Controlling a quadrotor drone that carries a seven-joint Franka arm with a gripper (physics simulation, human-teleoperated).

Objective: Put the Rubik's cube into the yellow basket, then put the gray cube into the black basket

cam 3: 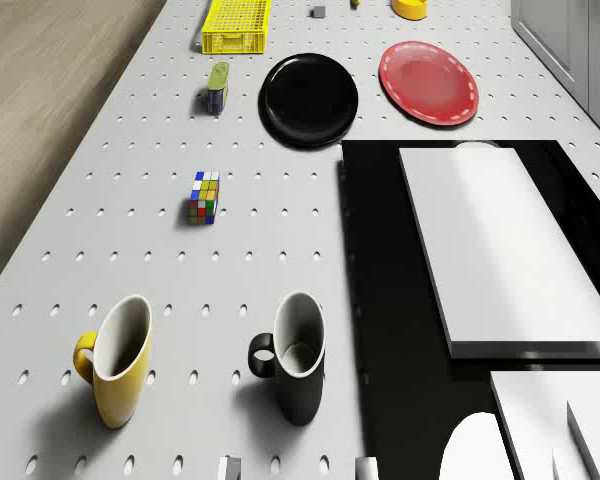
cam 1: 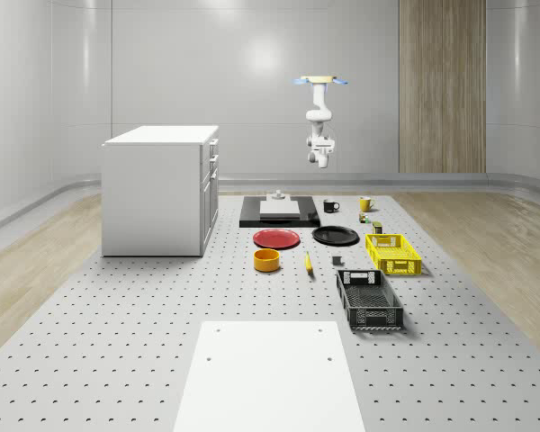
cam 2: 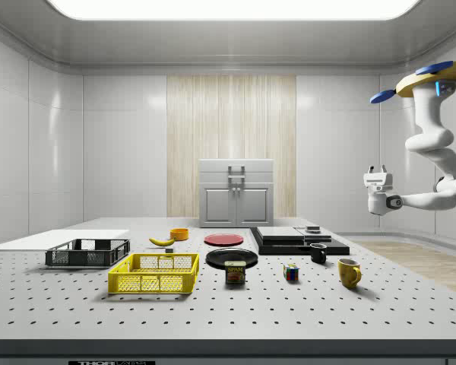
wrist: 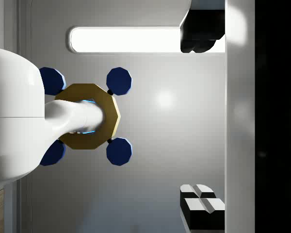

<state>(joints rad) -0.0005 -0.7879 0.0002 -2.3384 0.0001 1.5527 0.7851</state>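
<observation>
Perforated desk [cam 1: 117,360] is carrying the Rubik's cube [cam 3: 204,197]; the drone [cam 1: 321,82] is hovering high, its end effector [cam 2: 376,172] seemingly empty, opening unclear.

My wrist camera looks up at my own gold octagonal drone body [wrist: 89,116] with blue round rotors [wrist: 119,80], under a long bright ceiling light [wrist: 123,40].

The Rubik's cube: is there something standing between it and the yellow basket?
Yes. A small can stands on the table roughly between the Rubik's cube and the yellow basket, slightly off the straight line. A carry above the table would likely pass over it.
</observation>
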